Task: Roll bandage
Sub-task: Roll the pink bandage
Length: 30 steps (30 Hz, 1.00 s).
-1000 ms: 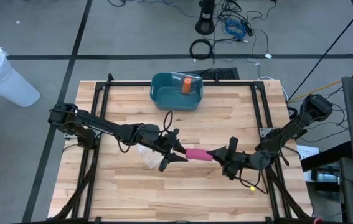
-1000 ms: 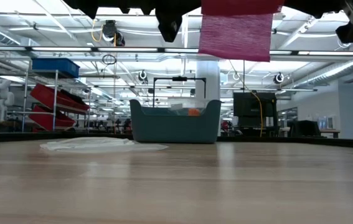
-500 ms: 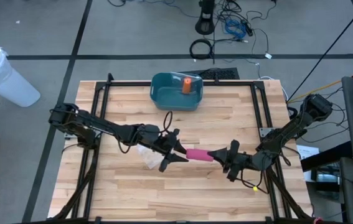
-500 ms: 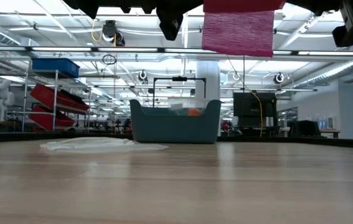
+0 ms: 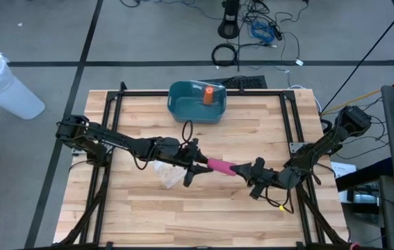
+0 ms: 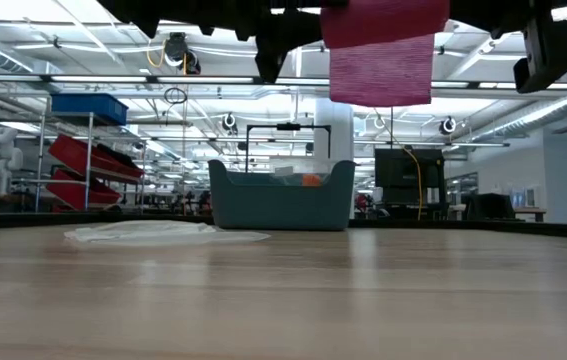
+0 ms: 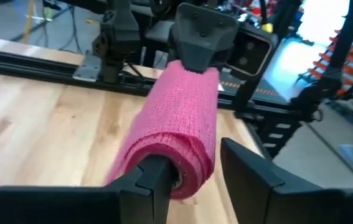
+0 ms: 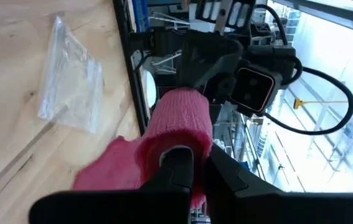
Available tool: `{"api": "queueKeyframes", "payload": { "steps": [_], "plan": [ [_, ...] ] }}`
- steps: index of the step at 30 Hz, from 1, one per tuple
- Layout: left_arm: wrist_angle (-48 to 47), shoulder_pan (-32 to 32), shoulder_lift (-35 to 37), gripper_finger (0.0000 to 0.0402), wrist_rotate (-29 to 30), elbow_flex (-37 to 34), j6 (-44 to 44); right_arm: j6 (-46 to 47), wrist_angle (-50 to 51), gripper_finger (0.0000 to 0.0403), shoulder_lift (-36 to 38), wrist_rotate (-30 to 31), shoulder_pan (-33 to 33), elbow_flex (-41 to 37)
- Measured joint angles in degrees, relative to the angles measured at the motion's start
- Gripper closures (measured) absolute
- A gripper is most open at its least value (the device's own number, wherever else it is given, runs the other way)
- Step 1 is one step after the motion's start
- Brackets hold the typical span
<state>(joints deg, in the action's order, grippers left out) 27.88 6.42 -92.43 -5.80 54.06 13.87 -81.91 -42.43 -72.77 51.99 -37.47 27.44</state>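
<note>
A pink bandage roll (image 5: 220,167) hangs level above the table's middle between my two grippers. A loose flap (image 6: 381,68) of it hangs down below the roll. My left gripper (image 5: 198,169) is open at the roll's left end, one finger at the core and the other (image 7: 251,177) standing beside the roll with a small gap. My right gripper (image 5: 242,170) is shut on the roll's right end. Both point roughly level, facing each other. My left gripper has one finger (image 7: 159,177) at the roll's open end (image 7: 185,177), seemingly stuck into the hollow core, coming level from the table's left, along the roll. The roll is clear of the table. My right gripper pinches the bandage's layers at the roll's right end (image 8: 182,134) between its two shut fingers (image 8: 177,165), coming level from the table's right, along the roll. The roll sticks out level from the fingers, and the loose flap (image 8: 108,171) hangs beside them.
A clear plastic wrapper (image 5: 166,173) lies flat on the wood under my left gripper. A blue bin (image 5: 183,104) with an orange thing (image 5: 209,94) in it stands at the table's far edge. A black frame rail (image 5: 110,132) runs around the tabletop.
My right gripper has rolled about its own pointing line, staying in place and shut. The hanging flap has swung and now reaches a little lower. My left gripper has tipped slightly downward and turned at the roll's end, its fingers staying as wide apart as before.
</note>
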Motion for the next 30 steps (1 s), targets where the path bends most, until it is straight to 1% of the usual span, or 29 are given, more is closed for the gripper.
{"api": "queueKeyframes", "payload": {
  "steps": [3,6,9,12,16,18,23,27,30],
  "plan": [
    [-0.37,-0.03,-0.06,0.0278,1.05,0.00,-2.71,1.43,-1.04,0.0395,0.02,-0.06,0.04,0.00],
    [-0.28,0.04,-0.06,0.0308,0.96,0.00,-5.27,3.43,-2.37,0.0389,0.04,-0.63,0.11,0.00],
    [-0.17,0.08,-0.06,0.0344,-0.51,0.00,-5.79,3.54,-2.40,0.0371,0.07,-1.14,0.15,0.00],
    [-0.15,0.12,-0.06,0.0372,-1.75,0.00,-6.49,3.64,-2.40,0.0346,0.07,-1.28,0.20,0.00],
    [-0.15,0.51,-0.06,0.0380,-1.73,0.00,-6.98,6.24,-2.43,0.0320,0.07,-1.14,0.22,0.00],
    [-0.15,0.49,-0.06,0.0377,-1.53,0.02,-7.61,11.21,-2.51,0.0311,0.07,0.50,0.22,0.00],
    [0.16,0.87,-0.14,0.0374,1.00,0.24,-12.75,27.81,-2.24,0.0301,0.07,10.25,-1.36,0.05],
    [0.03,1.52,-0.14,0.0373,3.72,0.26,-17.25,34.02,-2.37,0.0301,0.07,12.46,-3.62,0.09],
    [0.05,1.80,-0.14,0.0373,4.52,0.26,-18.86,42.82,-1.97,0.0302,0.59,14.11,-5.30,0.09]
  ]
}}
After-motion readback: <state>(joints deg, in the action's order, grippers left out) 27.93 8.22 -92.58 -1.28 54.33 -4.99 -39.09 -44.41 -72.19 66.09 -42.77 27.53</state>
